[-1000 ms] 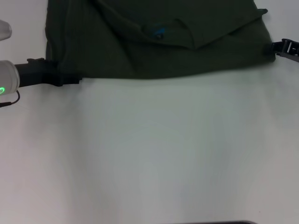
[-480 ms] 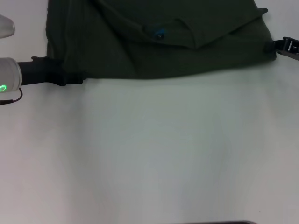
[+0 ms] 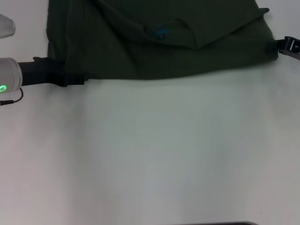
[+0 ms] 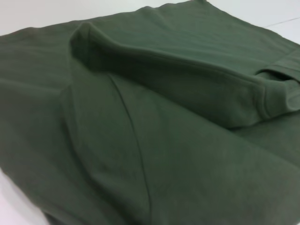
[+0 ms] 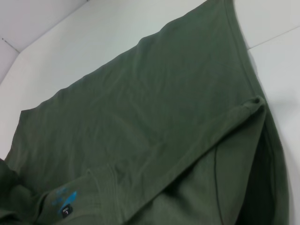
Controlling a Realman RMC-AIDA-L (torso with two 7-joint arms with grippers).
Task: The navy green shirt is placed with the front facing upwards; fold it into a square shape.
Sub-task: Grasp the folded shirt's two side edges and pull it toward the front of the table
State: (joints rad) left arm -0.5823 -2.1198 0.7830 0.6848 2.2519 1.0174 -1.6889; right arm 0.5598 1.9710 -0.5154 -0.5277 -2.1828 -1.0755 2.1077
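The navy green shirt (image 3: 159, 47) lies across the far part of the white table (image 3: 154, 150), with sleeves and sides folded inward. Its blue neck label (image 3: 160, 33) shows near the middle, and the chest print is hidden. My left gripper (image 3: 77, 79) is at the shirt's near left corner, touching the hem. My right gripper (image 3: 274, 46) is at the shirt's right edge. The left wrist view shows folded layers of the shirt (image 4: 164, 140) up close. The right wrist view shows the shirt (image 5: 154, 122) with its label (image 5: 63, 201).
The white table stretches bare between the shirt's near hem and me. A dark strip (image 3: 215, 223) shows at the table's near edge. A light object (image 3: 5, 26) sits at the far left edge of the head view.
My left gripper has slid a little to the right along the shirt's near hem. My right gripper has shifted slightly, and the shirt's right edge has bulged out a little.
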